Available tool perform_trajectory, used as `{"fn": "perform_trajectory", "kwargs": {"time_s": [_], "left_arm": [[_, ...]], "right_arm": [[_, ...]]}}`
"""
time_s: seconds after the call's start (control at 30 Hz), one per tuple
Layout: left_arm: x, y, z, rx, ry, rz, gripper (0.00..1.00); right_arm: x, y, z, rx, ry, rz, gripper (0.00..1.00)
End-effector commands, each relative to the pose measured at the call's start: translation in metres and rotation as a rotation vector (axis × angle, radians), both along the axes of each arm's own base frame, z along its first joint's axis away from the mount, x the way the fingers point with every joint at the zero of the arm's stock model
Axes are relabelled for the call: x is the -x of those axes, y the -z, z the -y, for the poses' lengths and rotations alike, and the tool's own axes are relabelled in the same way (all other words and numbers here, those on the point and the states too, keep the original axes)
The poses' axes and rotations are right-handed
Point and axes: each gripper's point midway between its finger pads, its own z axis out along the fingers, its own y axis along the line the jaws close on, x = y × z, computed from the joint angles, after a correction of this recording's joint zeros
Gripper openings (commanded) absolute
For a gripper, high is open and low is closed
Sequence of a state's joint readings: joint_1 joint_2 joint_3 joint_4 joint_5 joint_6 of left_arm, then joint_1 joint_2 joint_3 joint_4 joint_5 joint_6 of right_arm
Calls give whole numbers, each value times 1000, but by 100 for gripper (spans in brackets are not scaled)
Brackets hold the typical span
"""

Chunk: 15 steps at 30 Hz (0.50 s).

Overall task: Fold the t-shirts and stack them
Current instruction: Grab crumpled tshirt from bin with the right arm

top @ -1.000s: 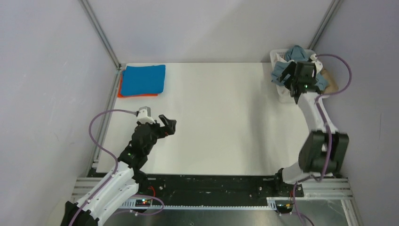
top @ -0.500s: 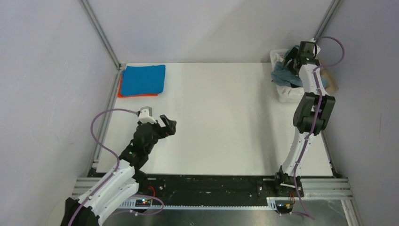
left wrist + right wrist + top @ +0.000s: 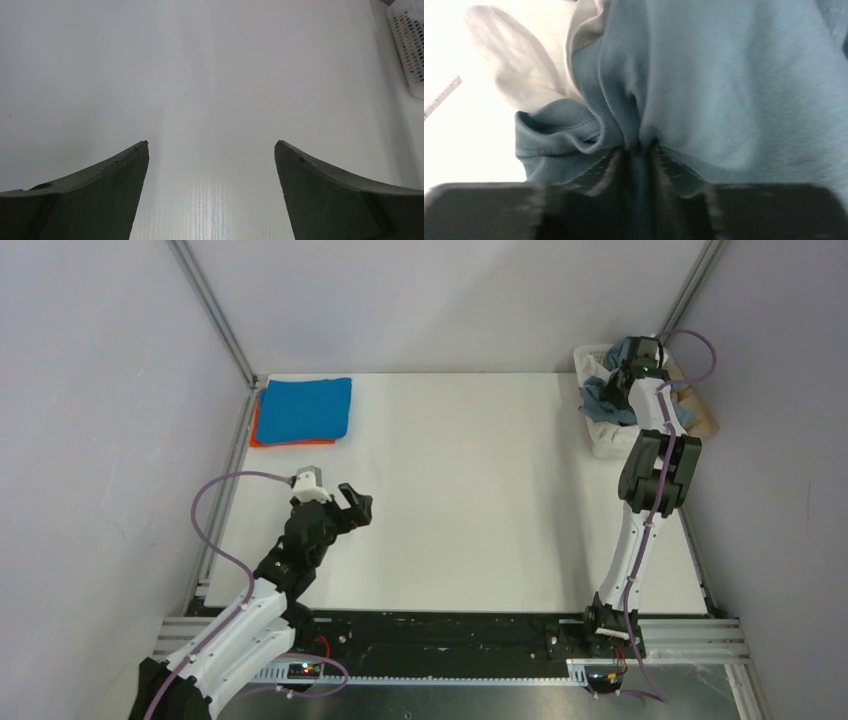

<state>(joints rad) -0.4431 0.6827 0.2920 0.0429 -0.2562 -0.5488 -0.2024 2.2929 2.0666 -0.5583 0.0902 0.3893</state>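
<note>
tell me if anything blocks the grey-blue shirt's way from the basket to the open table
The right gripper is shut on the grey-blue shirt. Only the basket wall stands between it and the open table.

Table [image 3: 480,490] middle open; blue shirt [image 3: 305,408] far-left, basket [image 3: 603,443] with grey-blue shirt [image 3: 597,402] far-right.

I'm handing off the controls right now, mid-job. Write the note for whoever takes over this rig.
Left gripper: open, holding nothing, over bare table on the near left.
Right gripper: shut on a fold of the grey-blue shirt, which is bunched in the basket at the far right corner.
Done: the blue shirt lies folded on top of the orange shirt at the far left corner.
Left: lift the grey-blue shirt out, fold it and stack it. A white shirt lies crumpled beside it, and a tan shirt is at the basket's right side. Both are unfolded.
</note>
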Motion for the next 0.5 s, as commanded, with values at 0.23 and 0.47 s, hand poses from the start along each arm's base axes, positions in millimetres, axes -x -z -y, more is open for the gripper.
{"fn": "perform_trajectory", "kwargs": {"time_s": [0.23, 0.47], "left_arm": [[-9, -27, 1, 20, -14, 64, 100], [-8, -27, 3, 39, -13, 57, 100]], "right_arm": [[-16, -150, 13, 148, 33, 294, 0], [1, -281, -17, 259, -63, 576, 0]]}}
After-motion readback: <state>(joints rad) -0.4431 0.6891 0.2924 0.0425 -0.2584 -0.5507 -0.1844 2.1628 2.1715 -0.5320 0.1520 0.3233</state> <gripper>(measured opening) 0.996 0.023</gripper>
